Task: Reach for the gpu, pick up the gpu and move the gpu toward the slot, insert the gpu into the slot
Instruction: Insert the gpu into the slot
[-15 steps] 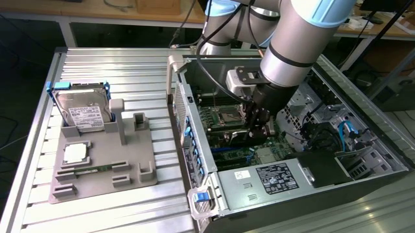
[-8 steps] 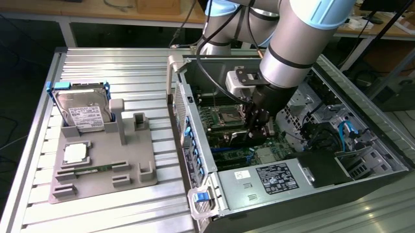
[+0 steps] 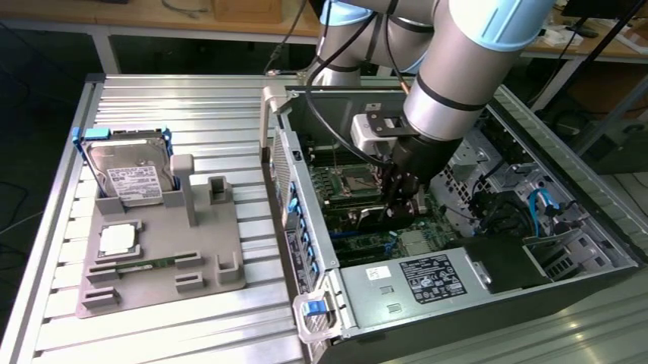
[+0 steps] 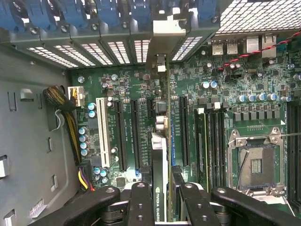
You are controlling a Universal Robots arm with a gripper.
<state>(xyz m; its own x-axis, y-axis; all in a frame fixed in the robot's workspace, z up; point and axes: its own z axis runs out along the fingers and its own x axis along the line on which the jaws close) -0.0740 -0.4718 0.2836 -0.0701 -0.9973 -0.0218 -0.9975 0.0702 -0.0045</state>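
Dark gpu (image 4: 159, 160) between tool (image 4: 162, 190) jaws

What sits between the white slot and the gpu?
Wrist view: two long black slots on the motherboard, between white slot and gpu.

I noted green motherboard (image 4: 136, 80), blue slot (image 4: 172, 141), white connector (image 4: 101, 132), dark gpu (image 4: 160, 155) with white lettering, black gripper (image 4: 163, 200), grey arm (image 3: 460, 68) with light-blue caps.

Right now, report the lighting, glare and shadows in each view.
Exterior view: glare washes the slats of the table, while the arm shades the motherboard inside the case. Wrist view: the motherboard is evenly lit, the perforated panel glares white, and the gpu catches light along its edge.
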